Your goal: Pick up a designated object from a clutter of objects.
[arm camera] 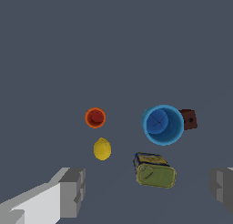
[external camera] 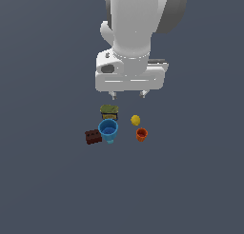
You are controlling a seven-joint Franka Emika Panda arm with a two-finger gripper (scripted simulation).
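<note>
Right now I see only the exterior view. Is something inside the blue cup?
Observer: No. The wrist view looks straight into the blue cup, and it is empty.
Operator: And the orange cup?
Observer: The orange cup is empty too.
Operator: Is the yellow ball perfectly round?
Observer: No, the yellow ball has a small pointed end, like a lemon.
</note>
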